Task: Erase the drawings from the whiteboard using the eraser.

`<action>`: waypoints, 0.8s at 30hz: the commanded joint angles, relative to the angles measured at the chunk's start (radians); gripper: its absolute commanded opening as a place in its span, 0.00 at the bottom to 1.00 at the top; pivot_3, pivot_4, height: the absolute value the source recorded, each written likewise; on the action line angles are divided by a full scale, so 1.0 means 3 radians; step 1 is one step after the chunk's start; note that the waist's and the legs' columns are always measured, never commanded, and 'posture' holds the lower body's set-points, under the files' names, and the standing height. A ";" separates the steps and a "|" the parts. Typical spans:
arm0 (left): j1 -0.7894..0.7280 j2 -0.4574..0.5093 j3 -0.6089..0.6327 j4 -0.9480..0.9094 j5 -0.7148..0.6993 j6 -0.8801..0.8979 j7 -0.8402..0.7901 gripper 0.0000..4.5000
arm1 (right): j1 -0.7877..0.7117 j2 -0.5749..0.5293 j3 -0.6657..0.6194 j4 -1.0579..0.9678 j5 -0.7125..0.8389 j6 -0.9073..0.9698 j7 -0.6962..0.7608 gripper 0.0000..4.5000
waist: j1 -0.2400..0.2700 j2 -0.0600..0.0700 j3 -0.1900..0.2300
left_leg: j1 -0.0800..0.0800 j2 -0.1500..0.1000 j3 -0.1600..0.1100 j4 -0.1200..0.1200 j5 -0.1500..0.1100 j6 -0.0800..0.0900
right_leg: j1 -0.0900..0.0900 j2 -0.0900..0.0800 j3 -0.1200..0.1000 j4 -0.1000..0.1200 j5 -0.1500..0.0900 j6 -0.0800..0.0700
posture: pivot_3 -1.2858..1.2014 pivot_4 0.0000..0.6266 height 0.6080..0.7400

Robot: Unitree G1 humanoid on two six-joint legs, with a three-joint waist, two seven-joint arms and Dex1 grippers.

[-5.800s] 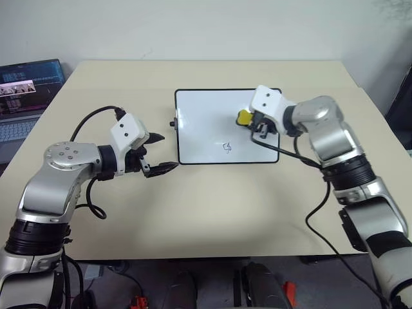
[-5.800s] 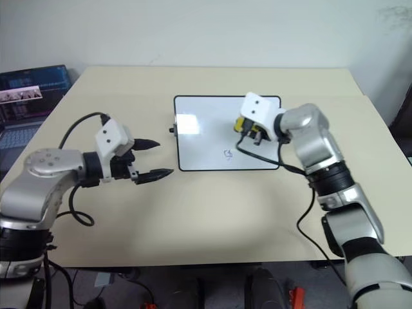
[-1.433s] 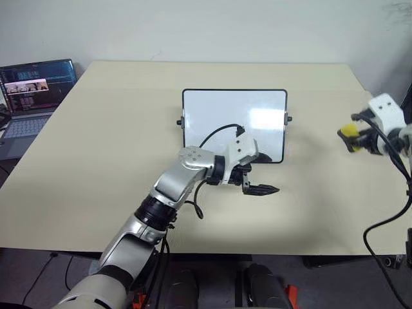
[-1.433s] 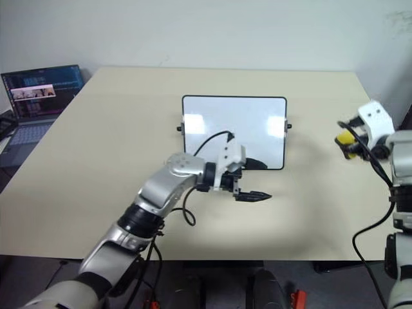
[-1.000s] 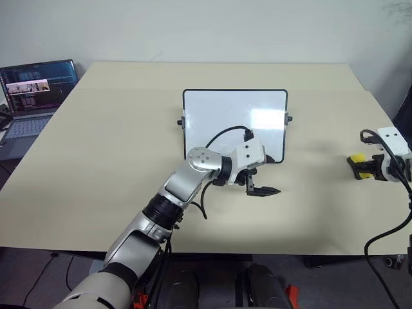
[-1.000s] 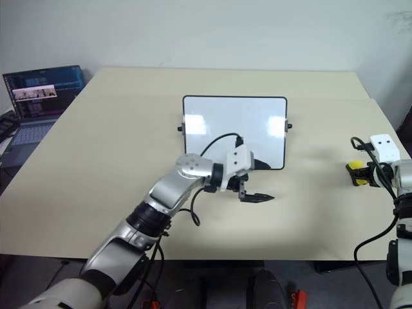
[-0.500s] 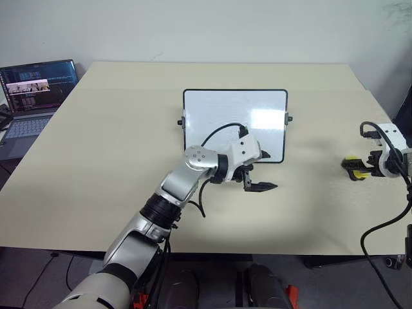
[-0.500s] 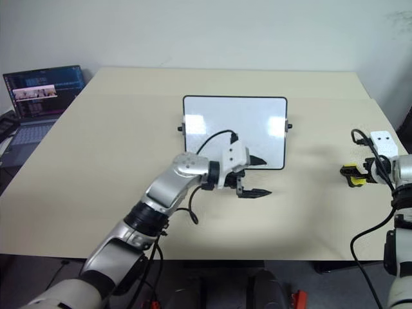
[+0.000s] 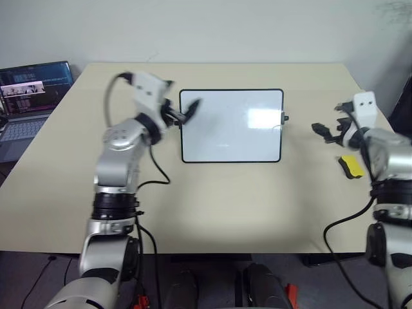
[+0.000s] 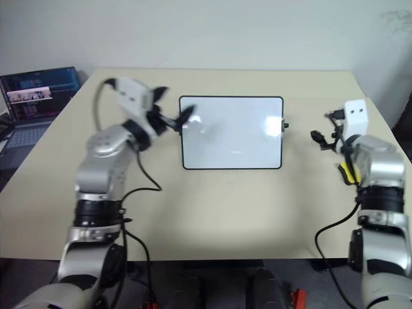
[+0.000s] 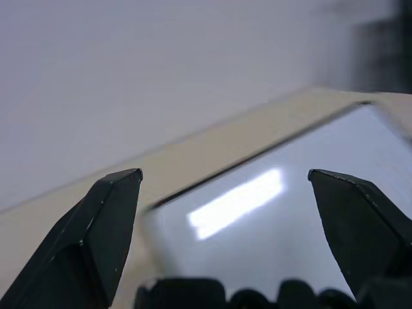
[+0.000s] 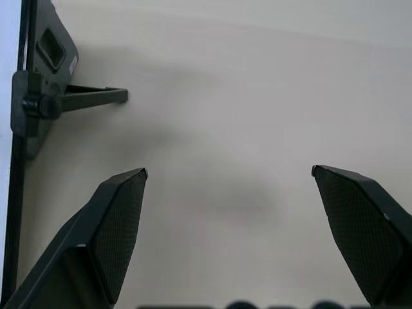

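The whiteboard [image 9: 230,125] lies flat near the middle of the bench [image 9: 212,206], and its white face looks clean: no drawings can be made out on it, though a faint trace near its middle could be a leftover smear. The eraser [image 9: 351,165] lies loose on the bench at the right, well apart from the board and just beside the right arm.

The right gripper [image 9: 325,131] hangs between the board and the eraser with its fingers spread wide and nothing between them; its wrist view looks across bare bench to the board's right knob. The left gripper [image 9: 182,114] is raised over the board's far left corner, also open and empty.

The risks, as I judge them: the raised left gripper is close to the frame, and a low sweep could knock the board askew. The right arm could nudge the loose eraser toward the right bench edge, which is not far off. If that faint trace is ink, the job would be left short.

There are no containers on the bench.
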 commanded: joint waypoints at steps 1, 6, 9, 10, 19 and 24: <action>0.0098 0.0063 0.0232 0.0115 -0.0111 -0.0052 0.0133 1.00 | 0.0078 0.0120 -0.0148 -0.0043 0.0099 -0.0476 -0.0190 1.00 | 0.0015 0.0000 0.0000 | -0.0002 -0.0001 -0.0001 0.0000 0.0001 -0.0002 | 0.0000 -0.0001 -0.0002 -0.0001 0.0000 0.0000 | 0.52 0.24 1.00; 0.0421 0.0104 0.0461 0.0406 -0.0167 -0.0291 0.0231 1.00 | 0.0219 0.0451 -0.0327 0.0236 0.0156 -0.1318 -0.0607 1.00 | 0.0025 0.0000 0.0000 | 0.0000 -0.0001 -0.0002 0.0000 0.0001 -0.0002 | -0.0001 -0.0002 -0.0003 0.0003 0.0000 0.0000 | 0.52 0.24 1.00; 0.0526 0.0073 0.0513 0.0509 -0.0223 -0.0394 0.0272 1.00 | 0.0319 0.0595 -0.0240 0.0215 0.0181 -0.1539 -0.0531 1.00 | 0.0022 0.0000 0.0000 | 0.0000 -0.0001 -0.0002 0.0000 0.0000 0.0000 | -0.0001 -0.0001 -0.0003 0.0006 0.0001 0.0000 | 0.52 0.24 1.00; 0.0569 0.0067 0.0525 0.0566 -0.0218 -0.0441 0.0291 1.00 | 0.0349 0.0653 -0.0216 0.0212 0.0190 -0.1606 -0.0527 1.00 | 0.0015 0.0000 0.0000 | 0.0001 -0.0001 -0.0002 0.0001 0.0000 0.0000 | -0.0001 -0.0001 -0.0003 0.0007 0.0001 0.0000 | 0.52 0.24 1.00; 0.0778 0.0026 0.0494 0.0976 -0.0207 -0.0885 0.0365 1.00 | 0.0478 0.1029 -0.0059 0.0298 0.0146 -0.2222 -0.0646 1.00 | -0.0019 0.0000 -0.0001 | 0.0009 -0.0001 -0.0001 0.0001 0.0001 -0.0001 | 0.0000 -0.0001 0.0001 0.0016 0.0001 -0.0001 | 0.52 0.24 1.00; 0.0837 -0.0030 0.0422 0.1021 -0.0161 -0.0930 0.0445 1.00 | 0.0632 0.1112 0.0066 0.0379 -0.0090 -0.2654 -0.0959 1.00 | -0.0005 -0.0001 -0.0002 | 0.0010 -0.0001 -0.0001 0.0001 0.0001 -0.0001 | 0.0001 -0.0001 0.0001 0.0016 0.0001 -0.0001 | 0.52 0.24 1.00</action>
